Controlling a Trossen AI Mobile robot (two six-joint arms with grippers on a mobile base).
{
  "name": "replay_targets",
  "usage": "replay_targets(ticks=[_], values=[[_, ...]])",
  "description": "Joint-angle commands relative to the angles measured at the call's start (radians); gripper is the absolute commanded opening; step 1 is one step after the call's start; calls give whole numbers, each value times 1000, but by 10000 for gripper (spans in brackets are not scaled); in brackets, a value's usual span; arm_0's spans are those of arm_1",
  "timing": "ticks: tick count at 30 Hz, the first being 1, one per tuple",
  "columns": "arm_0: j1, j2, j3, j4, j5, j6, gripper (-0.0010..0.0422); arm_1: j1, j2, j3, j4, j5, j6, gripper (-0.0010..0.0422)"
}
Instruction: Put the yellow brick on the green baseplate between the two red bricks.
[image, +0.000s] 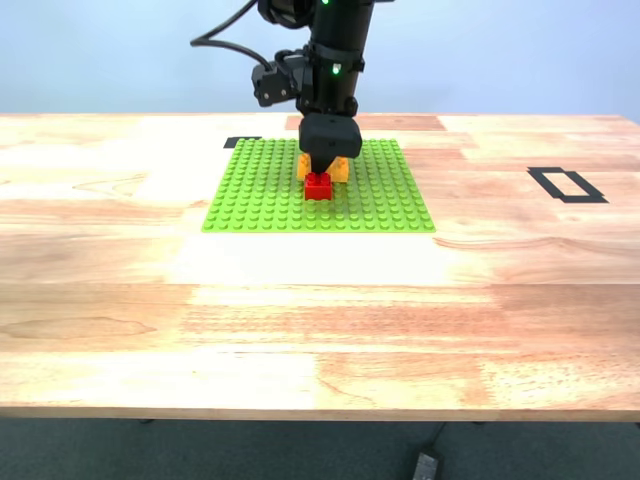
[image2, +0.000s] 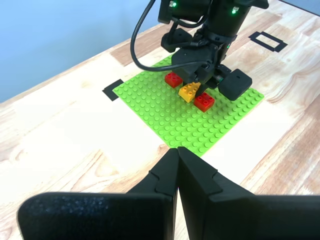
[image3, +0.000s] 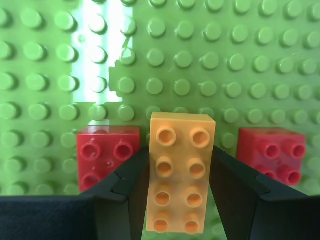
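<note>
Here my second tool (image3: 177, 195) clamps the studded yellow brick (image3: 180, 180); my first tool (image2: 177, 165) sits clenched.

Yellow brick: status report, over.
My second gripper shut on yellow brick, between the two red bricks on green baseplate. My first gripper shut, empty. Nothing obstructing.

Light wood table (image: 320, 330), planks in pale & reddish tones. Green baseplate (image: 260, 190) lies flat on it, far centre in the exterior view. Black tape rectangle outline (image: 567, 185) sits well apart at that view's right; small black tape patch (image: 242, 142) touches baseplate's far-left corner.
</note>
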Motion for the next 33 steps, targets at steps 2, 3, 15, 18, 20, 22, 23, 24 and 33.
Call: replay_targets(ticks=[2,3,15,18,20,22,23,24,33], values=[[0,0,0,1,0,1,0,0,0,-5,18,-3,0,5],[0,0,0,1,0,1,0,0,0,-8,20,-6,1,5],[0,0,0,1,0,1,0,0,-11,-48,67,-14,2,6],[0,0,0,1,0,1,0,0,-11,-48,68,-24,2,12],[0,0,0,1,0,1,0,0,-12,-48,69,-36,2,20],[0,0,0,1,0,1,0,0,-13,-48,70,-43,2,33],[0,0,0,1,0,1,0,1,-13,-48,69,-43,3,39],[0,0,0,1,0,1,0,1,-13,-48,69,-42,6,45],[0,0,0,1,0,1,0,6,-10,-48,72,-43,15,93]])
